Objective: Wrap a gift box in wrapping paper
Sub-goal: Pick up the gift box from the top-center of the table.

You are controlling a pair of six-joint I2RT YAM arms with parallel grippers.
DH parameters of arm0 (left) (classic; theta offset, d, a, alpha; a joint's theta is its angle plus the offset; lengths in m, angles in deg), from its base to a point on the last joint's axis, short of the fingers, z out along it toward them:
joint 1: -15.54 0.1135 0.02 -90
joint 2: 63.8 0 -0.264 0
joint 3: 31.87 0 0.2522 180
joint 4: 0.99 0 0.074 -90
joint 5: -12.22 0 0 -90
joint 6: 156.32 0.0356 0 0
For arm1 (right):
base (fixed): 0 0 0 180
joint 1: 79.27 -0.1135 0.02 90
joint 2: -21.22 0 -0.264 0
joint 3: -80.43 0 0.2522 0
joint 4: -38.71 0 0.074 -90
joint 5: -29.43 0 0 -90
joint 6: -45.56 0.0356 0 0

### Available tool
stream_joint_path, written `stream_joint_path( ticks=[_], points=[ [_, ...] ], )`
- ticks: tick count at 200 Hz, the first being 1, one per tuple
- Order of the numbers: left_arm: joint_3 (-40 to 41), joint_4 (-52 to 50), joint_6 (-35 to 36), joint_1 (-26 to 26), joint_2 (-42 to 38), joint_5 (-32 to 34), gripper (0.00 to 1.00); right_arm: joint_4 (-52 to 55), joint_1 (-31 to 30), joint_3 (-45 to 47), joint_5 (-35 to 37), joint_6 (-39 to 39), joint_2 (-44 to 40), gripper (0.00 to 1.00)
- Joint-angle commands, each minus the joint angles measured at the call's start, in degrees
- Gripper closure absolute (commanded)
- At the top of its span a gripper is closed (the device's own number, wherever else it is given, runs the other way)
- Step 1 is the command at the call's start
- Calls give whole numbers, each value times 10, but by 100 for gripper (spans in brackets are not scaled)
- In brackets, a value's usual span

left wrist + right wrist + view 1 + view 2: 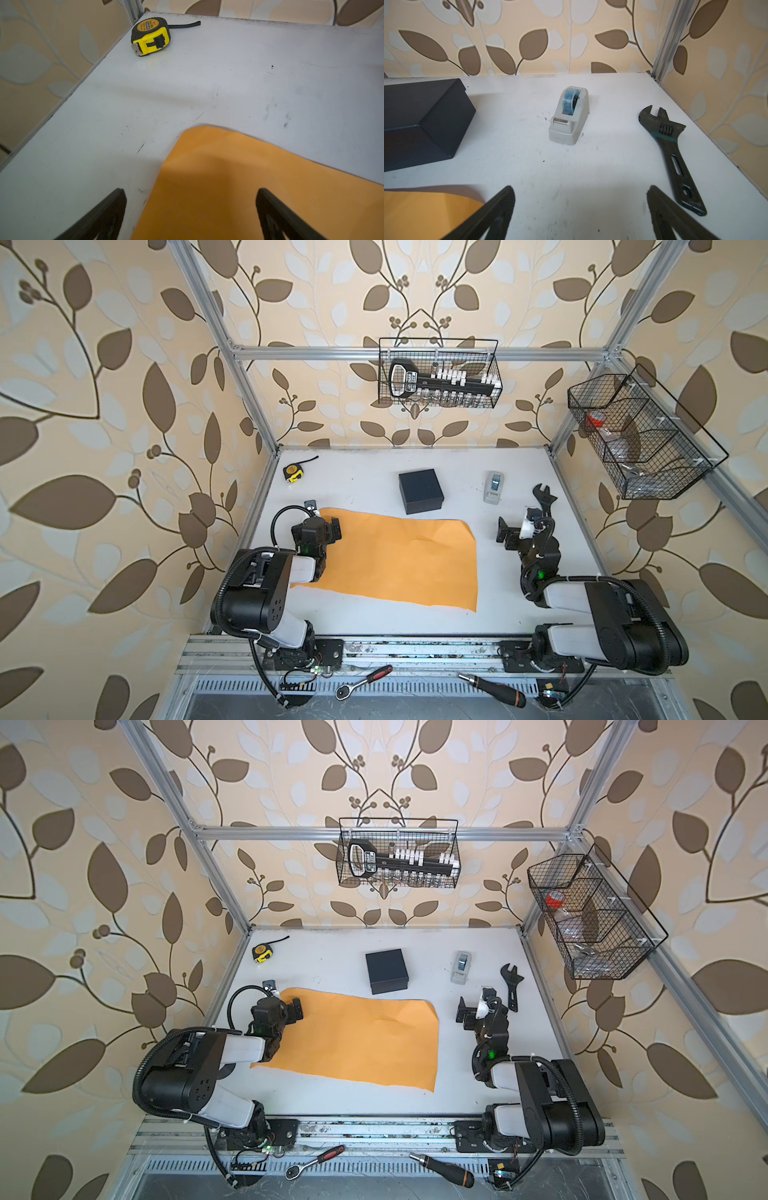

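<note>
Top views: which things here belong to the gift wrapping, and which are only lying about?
For the job: gift box, wrapping paper, probably the tape dispenser.
Lying about: tape measure, adjustable wrench, ratchet, screwdriver.

1. In the right wrist view the gift box [423,120] runs out of frame; only one end shows.
2. In both top views the left arm [303,568] covers the wrapping paper [395,560] along its edge at frame left.
3. Contents of the wire basket [665,485], upper right, are too small to identify.
</note>
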State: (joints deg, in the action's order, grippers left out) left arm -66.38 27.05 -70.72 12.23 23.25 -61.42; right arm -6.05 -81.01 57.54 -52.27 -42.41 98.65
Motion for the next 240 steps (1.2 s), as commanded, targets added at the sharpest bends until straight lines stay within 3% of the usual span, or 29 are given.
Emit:
stream_joint_path(
  ticks=[1,240],
  points=[
    [-4,21,7,2,-16,-5,1,-5,2,-10,-8,-13,-2,0],
    [-13,5,9,-1,-19,8,1,-4,2,-10,-8,-13,-3,0]
  ],
)
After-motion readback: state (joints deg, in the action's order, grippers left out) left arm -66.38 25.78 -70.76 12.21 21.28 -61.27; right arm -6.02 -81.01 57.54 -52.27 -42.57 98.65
